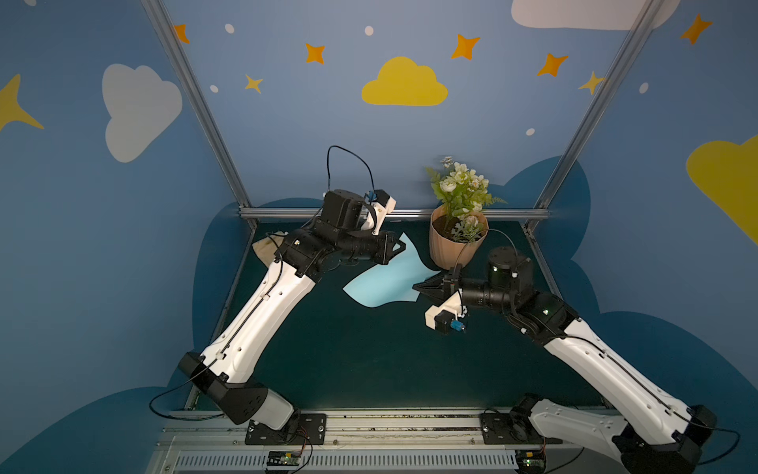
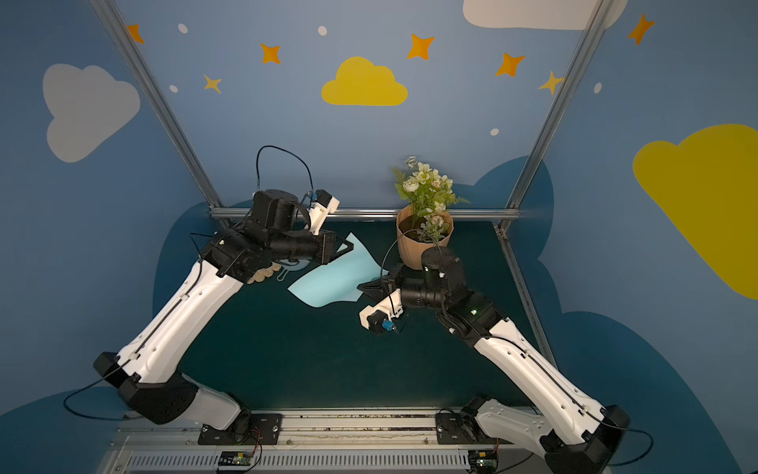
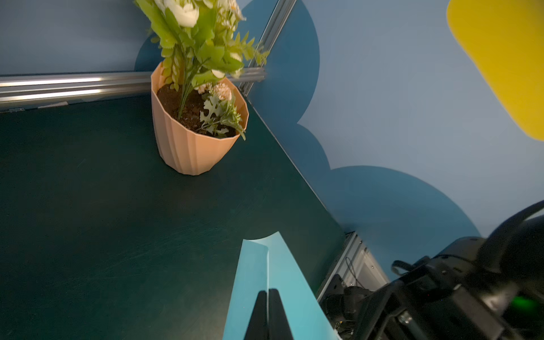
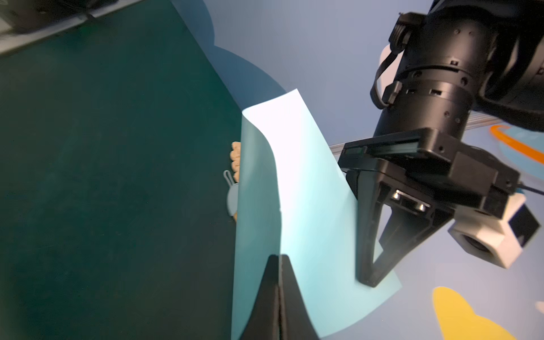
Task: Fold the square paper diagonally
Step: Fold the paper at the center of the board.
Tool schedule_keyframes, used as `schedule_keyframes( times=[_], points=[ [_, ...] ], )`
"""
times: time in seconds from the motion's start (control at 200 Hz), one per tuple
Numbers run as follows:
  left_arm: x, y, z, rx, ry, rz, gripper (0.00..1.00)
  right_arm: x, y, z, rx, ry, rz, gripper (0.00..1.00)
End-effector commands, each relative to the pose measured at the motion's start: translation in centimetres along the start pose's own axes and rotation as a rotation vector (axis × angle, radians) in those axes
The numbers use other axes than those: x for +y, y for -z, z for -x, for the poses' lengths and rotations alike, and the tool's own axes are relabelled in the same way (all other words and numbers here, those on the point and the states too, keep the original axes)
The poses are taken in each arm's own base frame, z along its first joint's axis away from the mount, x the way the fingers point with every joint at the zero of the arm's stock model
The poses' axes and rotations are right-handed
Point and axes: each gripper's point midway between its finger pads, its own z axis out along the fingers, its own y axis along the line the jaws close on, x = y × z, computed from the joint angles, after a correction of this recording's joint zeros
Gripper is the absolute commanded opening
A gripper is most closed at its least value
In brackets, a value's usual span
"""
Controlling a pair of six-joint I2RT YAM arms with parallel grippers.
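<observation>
Hold firm with both pinches as now, left gripper (image 1: 402,247) closed flat on the far corner of the square paper (image 1: 383,281) and right gripper (image 1: 418,288) closed on its near side, with the sheet lifted and bowed between them above the table (image 1: 369,361), just beside the flower pot (image 1: 451,251) (lower edge maybe touching the surface, hard to tell). Bring one held corner slowly over to the diagonally opposite corner, without pulling the sheet tight and without brushing the pot, and match the two edges exactly before pressing the crease, to avoid slipping or wrinkling of such thin material
</observation>
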Motion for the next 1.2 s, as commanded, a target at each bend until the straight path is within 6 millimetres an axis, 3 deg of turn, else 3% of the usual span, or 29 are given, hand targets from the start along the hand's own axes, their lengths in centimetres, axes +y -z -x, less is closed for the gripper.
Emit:
schedule_keyframes(
  times=[0.0, 0.225, 0.39, 0.571, 0.676, 0.836, 1.196],
  points=[
    [-1.5, 0.5, 1.0, -0.106, -0.143, -0.082, 0.03, 4.0, -0.3, -1.0, 0.06, -0.292, 0.212, 0.0],
    [2.0, -4.6, -3.5, -0.054, -0.11, -0.121, 0.03, 6.7, -2.2, -3.2, 0.092, -0.69, 0.397, 0.0],
    [5.2, -7.2, -6.6, -0.057, -0.044, -0.153, 0.03, 8.2, -3.1, -6.3, 0.072, -0.995, 0.455, 0.0],
    [7.3, -9.6, -9.2, 0.004, 0.004, -0.208, 0.03, 10.3, -4.5, -9.0, 0.074, -1.253, 0.536, 0.0],
    [8.5, -11.1, -10.3, 0.03, 0.037, -0.239, 0.03, 11.3, -5.1, -9.9, 0.019, -1.348, 0.592, 0.0],
    [10.0, -13.2, -11.9, 0.048, 0.083, -0.288, 0.03, 13.6, -6.8, -12.5, 0.074, -1.528, 0.659, 0.0],
    [13.0, -16.3, -14.7, 0.099, 0.142, -0.327, 0.03, 15.9, -7.7, -15.4, 0.147, -1.648, 0.683, 0.0]
  ],
)
